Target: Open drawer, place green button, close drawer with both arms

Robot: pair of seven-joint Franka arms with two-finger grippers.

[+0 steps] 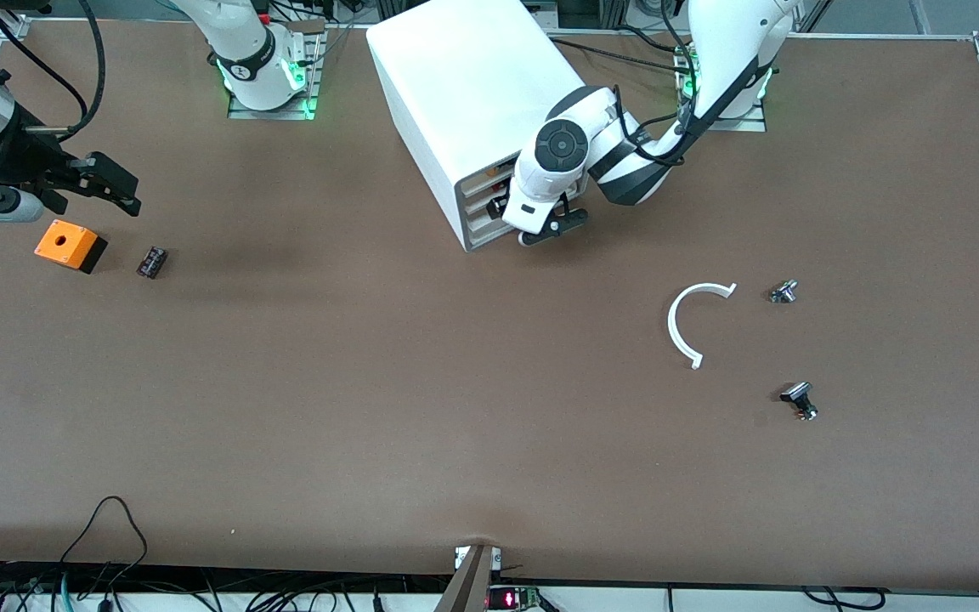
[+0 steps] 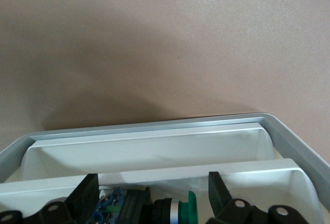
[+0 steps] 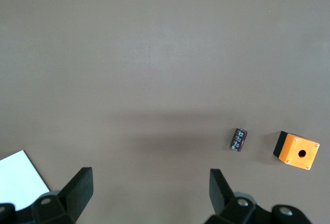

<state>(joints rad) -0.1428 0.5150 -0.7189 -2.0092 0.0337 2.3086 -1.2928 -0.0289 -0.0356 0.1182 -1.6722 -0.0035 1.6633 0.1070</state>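
Observation:
The white cabinet (image 1: 447,76) stands near the robots' bases. My left gripper (image 1: 551,228) is at its drawer front (image 1: 483,204). In the left wrist view the drawer (image 2: 268,170) is pulled out a little. The button (image 2: 154,208) lies on its side in it, with the green cap (image 2: 192,206) showing. My left gripper (image 2: 153,183) is open, with one finger on each side of the button and a gap beside the cap. My right gripper (image 1: 99,200) is open and empty, up over the orange box at the right arm's end of the table, and shows in its own wrist view (image 3: 152,183).
An orange box (image 1: 70,245) and a small black part (image 1: 151,261) lie at the right arm's end; both show in the right wrist view (image 3: 296,151) (image 3: 238,139). A white curved strip (image 1: 685,327) and two silver-and-black parts (image 1: 783,292) (image 1: 800,399) lie toward the left arm's end.

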